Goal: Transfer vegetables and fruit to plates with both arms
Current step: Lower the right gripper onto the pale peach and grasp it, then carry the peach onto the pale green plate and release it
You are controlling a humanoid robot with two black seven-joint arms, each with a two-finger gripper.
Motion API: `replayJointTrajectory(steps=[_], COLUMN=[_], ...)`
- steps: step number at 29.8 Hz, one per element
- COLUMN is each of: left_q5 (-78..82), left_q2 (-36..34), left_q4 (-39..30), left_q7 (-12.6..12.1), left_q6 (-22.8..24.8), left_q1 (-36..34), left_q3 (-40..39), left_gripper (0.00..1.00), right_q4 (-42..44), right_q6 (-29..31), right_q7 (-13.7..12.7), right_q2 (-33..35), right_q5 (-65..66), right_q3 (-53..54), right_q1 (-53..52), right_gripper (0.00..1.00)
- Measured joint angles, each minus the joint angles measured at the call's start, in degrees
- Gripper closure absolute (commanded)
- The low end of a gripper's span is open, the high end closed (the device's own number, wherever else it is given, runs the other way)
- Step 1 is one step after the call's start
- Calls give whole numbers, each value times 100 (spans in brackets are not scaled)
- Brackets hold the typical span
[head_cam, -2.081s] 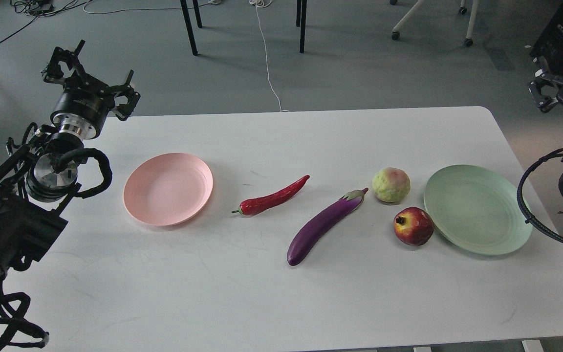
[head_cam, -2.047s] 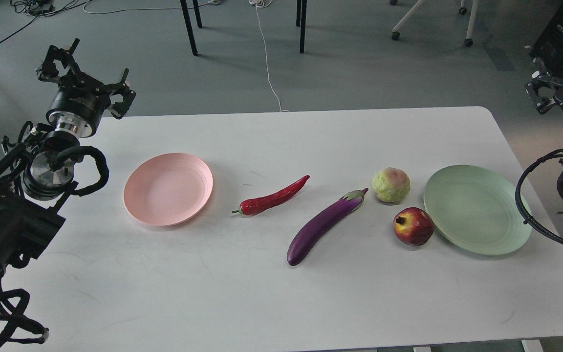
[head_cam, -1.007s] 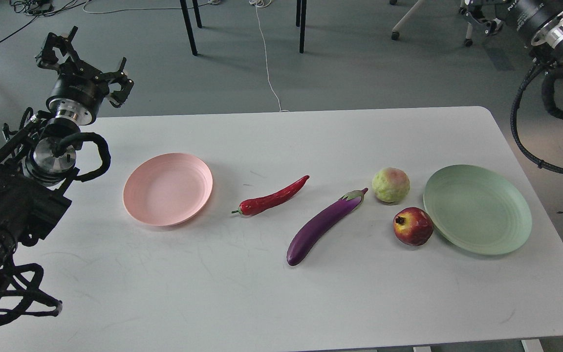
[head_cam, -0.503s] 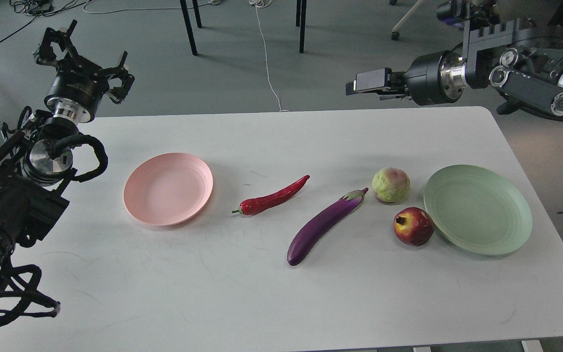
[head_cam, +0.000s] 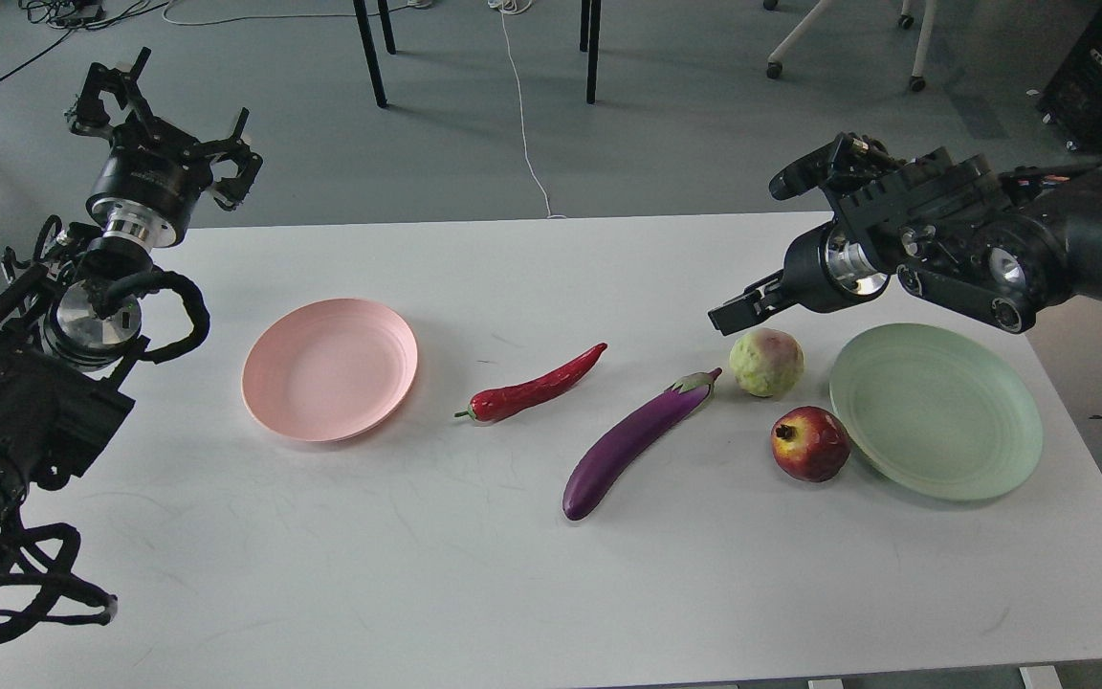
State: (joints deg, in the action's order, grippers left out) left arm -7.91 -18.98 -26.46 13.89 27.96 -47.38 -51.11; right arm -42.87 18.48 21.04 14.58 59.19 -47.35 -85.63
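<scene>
On the desk (head_cam: 513, 593), one plate (head_cam: 329, 368) lies at the left and another plate (head_cam: 935, 410) at the right. Between them, left to right, lie the chili pepper (head_cam: 534, 386), eggplant (head_cam: 635, 442) and pomegranate (head_cam: 809, 443), with the bumpy ball (head_cam: 766, 362) just behind the pomegranate.

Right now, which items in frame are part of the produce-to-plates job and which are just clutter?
Job items:
eggplant
chili pepper
pomegranate
yellow-green fruit
pink plate
green plate
left gripper, jaws open
right gripper, jaw state unclear

Just lying about:
white cable on the floor
black table legs
wheeled chair base
</scene>
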Motion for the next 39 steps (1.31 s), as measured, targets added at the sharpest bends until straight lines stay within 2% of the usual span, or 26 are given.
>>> replayJointTrajectory(steps=[5,9,18,22,26,32,39], left_q5=[0,0,-9,-3,1,1,-2], left_q2=[0,-6,-34,-35,-41,-52,-54], left_q4=[16,28,36,36,36,36,36], left_q7=[0,0,7,8,8,8,9], left_q6=[-2,-8,-26,-65,-71,-71,-71], left_q1=[5,20,52,53,53,52,33], left_q3=[1,4,-2,-11,-14,-21,-31], left_gripper=[2,2,2,2,2,2,2], right_q4=[145,255,334,329,257,-213,-885], right_q6=[-52,-130,-157,-157,-137,-126,-125], right_q7=[81,94,96,85,72,72,41], right_q2=[0,4,-9,-6,84,750,1983], right_q5=[4,5,-1,-21,-55,-73,40], right_q3=[-80,-130,-313,-313,-262,-41,-46], right_q1=[279,468,535,552,381,-303,-672], right_gripper=[11,23,40,46,46,46,45])
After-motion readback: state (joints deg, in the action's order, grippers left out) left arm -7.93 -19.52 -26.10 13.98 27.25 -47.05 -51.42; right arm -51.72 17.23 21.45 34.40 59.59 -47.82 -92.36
